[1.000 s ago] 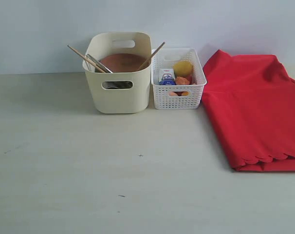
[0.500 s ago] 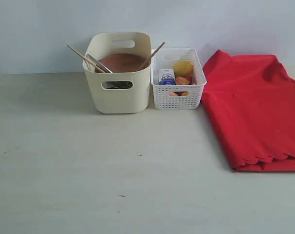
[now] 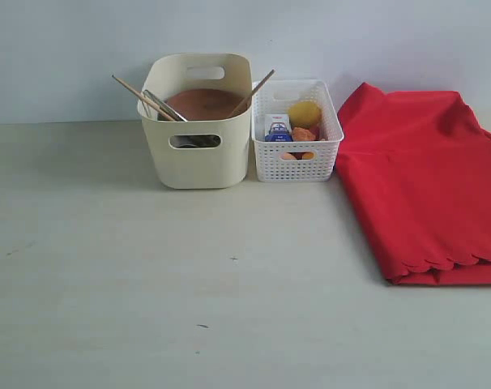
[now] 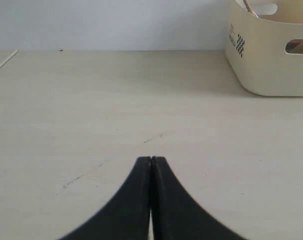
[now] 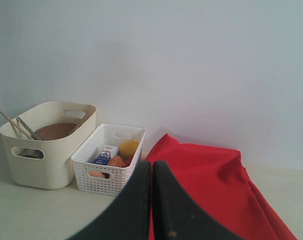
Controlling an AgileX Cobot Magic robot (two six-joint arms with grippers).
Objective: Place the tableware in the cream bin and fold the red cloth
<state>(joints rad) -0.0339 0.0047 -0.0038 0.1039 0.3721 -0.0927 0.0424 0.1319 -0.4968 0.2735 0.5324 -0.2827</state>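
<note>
The left gripper (image 4: 151, 160) has its two dark jaws pressed flat together, holding nothing, low over the bare table (image 4: 91, 110). The right gripper (image 5: 151, 164) is likewise closed tight and empty, raised above the near part of the red cloth (image 5: 206, 175).

The cream bin (image 3: 198, 166) stands at the back of the table. Its side wall carries a small checkered label (image 4: 237, 42) with print too fine to read. Out of its top slant two wooden chopsticks (image 3: 140, 96), one to each side, and a metal knife (image 3: 166, 105). A round brown plate (image 3: 203, 104) lies tilted inside. Only a dark glint shows through the handle cut-out; the rest of the bin's contents are hidden by its walls.

Touching the bin's right side is a white lattice basket (image 3: 298, 166) holding a blue-and-white carton (image 3: 276, 128) with illegible lettering, and a yellow item (image 3: 305, 112).

The red cloth lies folded to the right, scalloped edge nearest, cut off by the exterior view's edge.
</note>
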